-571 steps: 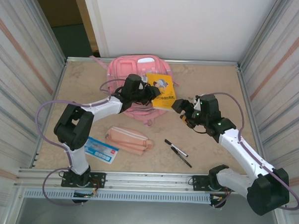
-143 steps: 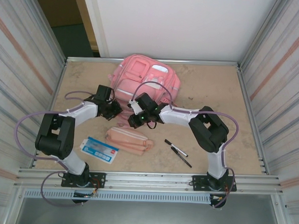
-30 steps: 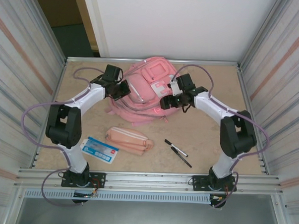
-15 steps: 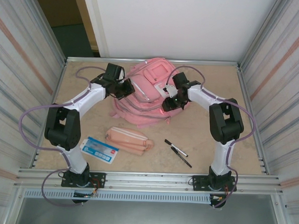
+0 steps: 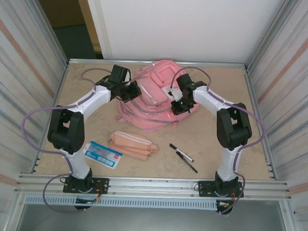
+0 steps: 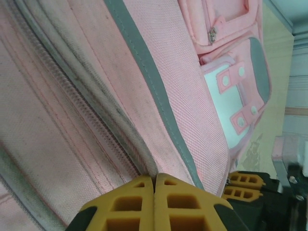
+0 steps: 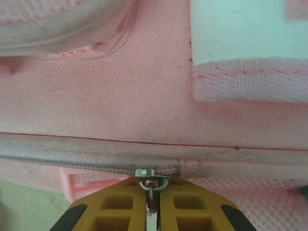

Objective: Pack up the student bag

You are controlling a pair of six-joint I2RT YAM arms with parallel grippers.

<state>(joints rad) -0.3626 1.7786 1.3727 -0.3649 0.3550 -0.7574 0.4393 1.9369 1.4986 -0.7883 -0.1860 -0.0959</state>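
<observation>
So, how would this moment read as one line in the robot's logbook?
left gripper shut on student bag fabric beside zip | right gripper shut on zipper pull | pencil pouch, two pens lying outside bag

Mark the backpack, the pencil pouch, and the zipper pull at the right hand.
student bag (image 5: 158,77), top external view, upper front pocket.
pencil pouch (image 5: 132,143), top external view, middle of its body.
zipper pull (image 7: 151,183), right wrist view, metal loop below the slider.
</observation>
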